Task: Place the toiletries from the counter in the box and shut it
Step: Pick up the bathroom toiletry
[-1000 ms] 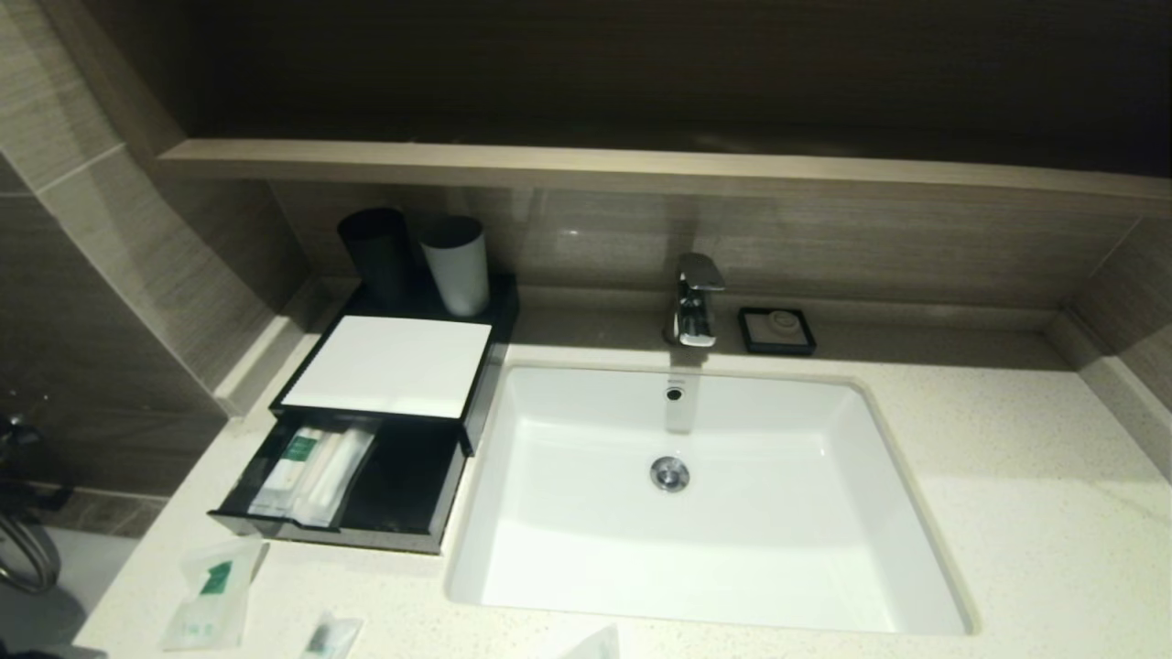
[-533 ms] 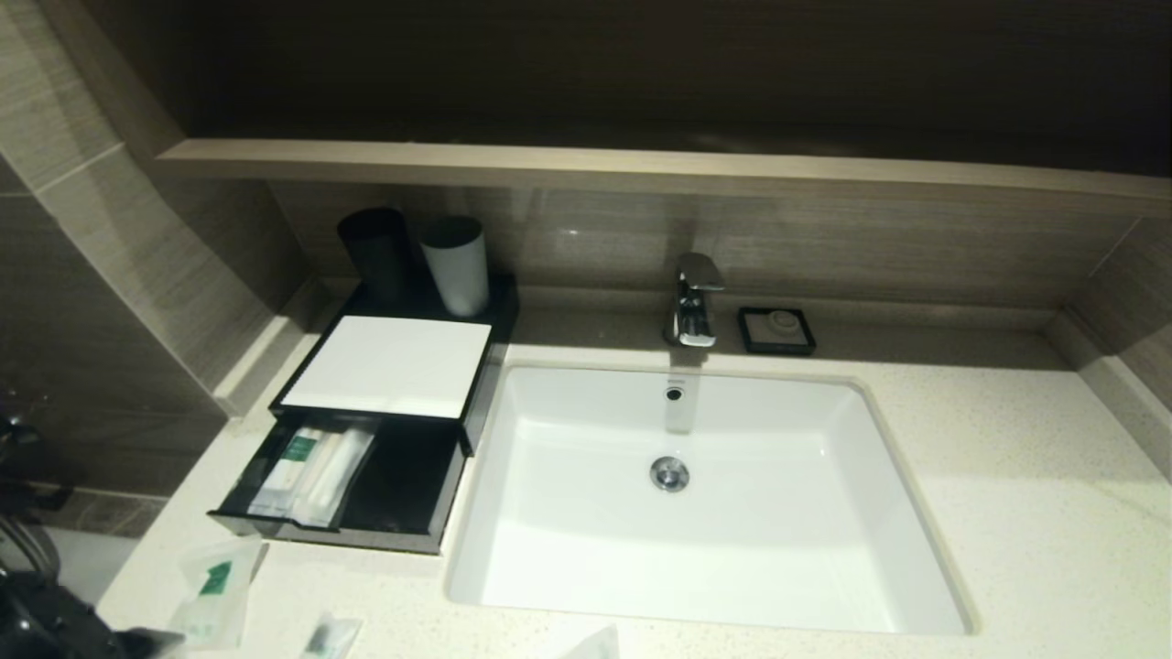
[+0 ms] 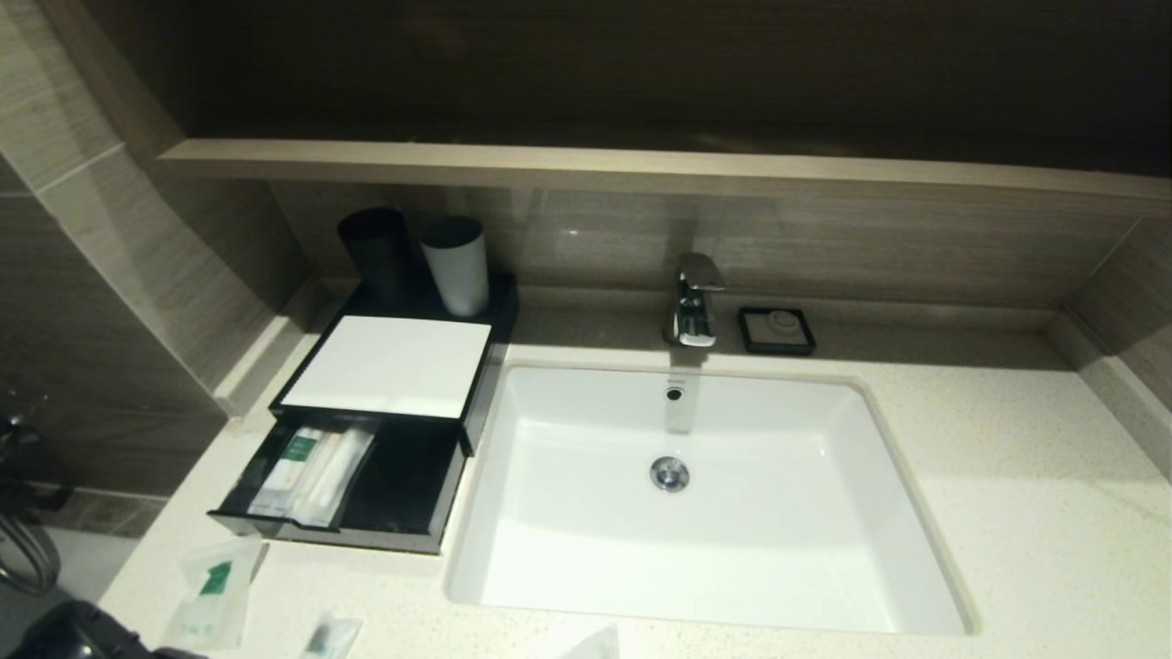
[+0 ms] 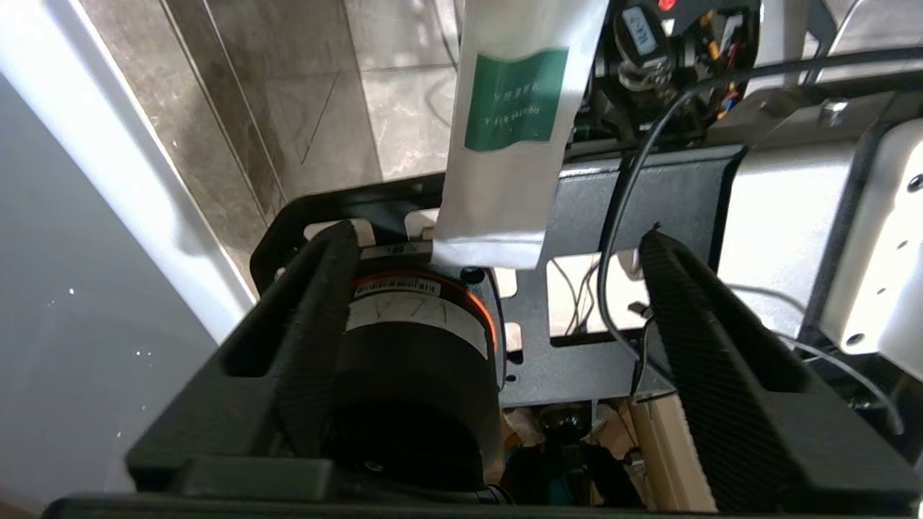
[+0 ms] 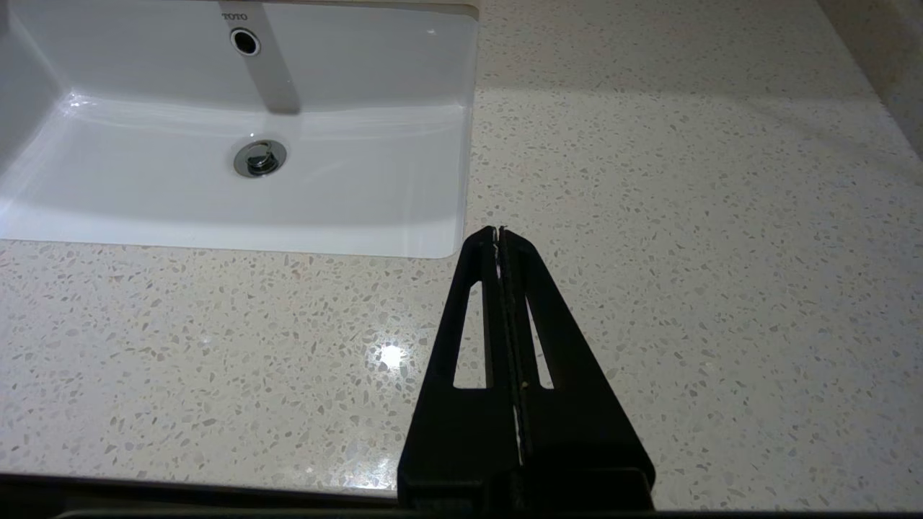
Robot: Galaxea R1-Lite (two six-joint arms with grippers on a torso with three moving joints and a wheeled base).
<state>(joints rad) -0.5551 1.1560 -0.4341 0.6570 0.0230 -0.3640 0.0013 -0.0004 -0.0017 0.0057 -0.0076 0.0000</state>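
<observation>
The black box (image 3: 389, 366) with the white top panel stands at the counter's (image 3: 1007, 476) left, its front drawer (image 3: 403, 476) pulled out. Sachets and slim sleeves (image 3: 311, 467) lie in the drawer's left half. A white sachet with a green mark (image 3: 212, 593) lies on the counter in front of the drawer, a smaller packet (image 3: 330, 636) beside it, and another white corner (image 3: 591, 645) at the front edge. My left arm (image 3: 82, 636) shows at the lower left corner. My left gripper (image 4: 496, 232) is open and empty, with the green-marked sachet (image 4: 512, 94) beyond its fingertips. My right gripper (image 5: 497, 231) is shut and empty.
The white basin (image 3: 696, 513) fills the middle, with the tap (image 3: 696, 297) behind it. Black and white cups (image 3: 426, 256) stand on the back of the box. A small black soap dish (image 3: 776, 329) sits right of the tap. My right gripper hovers over counter (image 5: 685, 216) right of the basin (image 5: 216, 108).
My left arm has come up into view at the lower left corner, next to the green-marked sachet. The box, drawer and packets have not moved.
</observation>
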